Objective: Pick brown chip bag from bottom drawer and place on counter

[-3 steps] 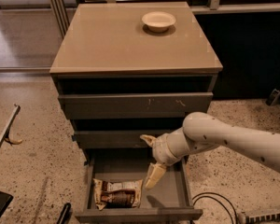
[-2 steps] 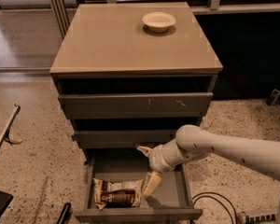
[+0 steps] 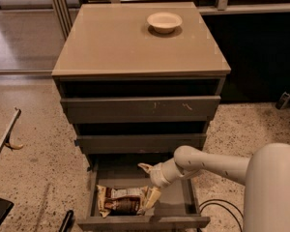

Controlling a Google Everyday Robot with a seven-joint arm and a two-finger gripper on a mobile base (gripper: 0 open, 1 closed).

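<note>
One gripper (image 3: 145, 185) nears the brown chip bag (image 3: 122, 200).
It has slid left inside the bottom drawer (image 3: 140, 223); jaws wide apart, empty; grasp likely next.

The claw (image 3: 149, 183) has eased left and down, reaching the brown chip bag (image 3: 121, 200).
</note>
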